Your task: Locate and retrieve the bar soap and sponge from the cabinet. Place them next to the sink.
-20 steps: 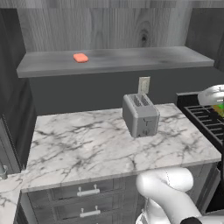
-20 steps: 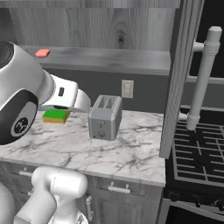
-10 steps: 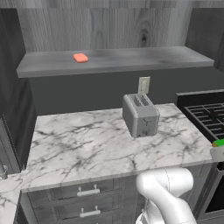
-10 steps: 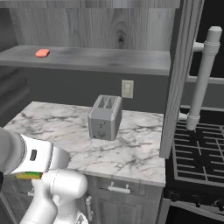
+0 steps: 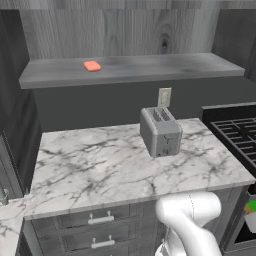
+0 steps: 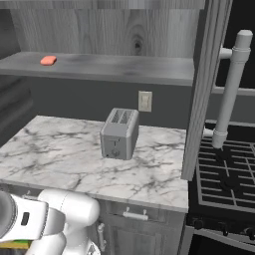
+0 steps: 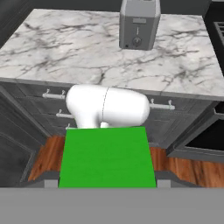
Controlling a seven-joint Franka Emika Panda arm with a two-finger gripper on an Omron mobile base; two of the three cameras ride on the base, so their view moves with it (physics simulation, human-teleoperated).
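Observation:
The salmon-pink bar soap (image 5: 92,66) (image 6: 48,60) lies on the left part of the cabinet's grey shelf (image 5: 150,69) (image 6: 124,67). My gripper (image 7: 107,183) hangs low in front of the counter's drawers, shut on the green sponge (image 7: 107,157), which spans the space between the fingers. A sliver of that sponge (image 5: 251,205) (image 6: 14,244) peeks in at the edge of each base view. The sink is out of view.
A silver toaster (image 5: 161,131) (image 6: 119,133) (image 7: 139,22) stands on the white marble counter (image 5: 95,165) (image 6: 55,159). A black stove (image 5: 240,135) (image 6: 224,174) lies to the right. An open dark cabinet door (image 6: 204,84) with a long handle (image 6: 229,89) juts out.
The arm has swung down from counter height to below the counter edge, carrying the green sponge with it. Soap and toaster have not moved.

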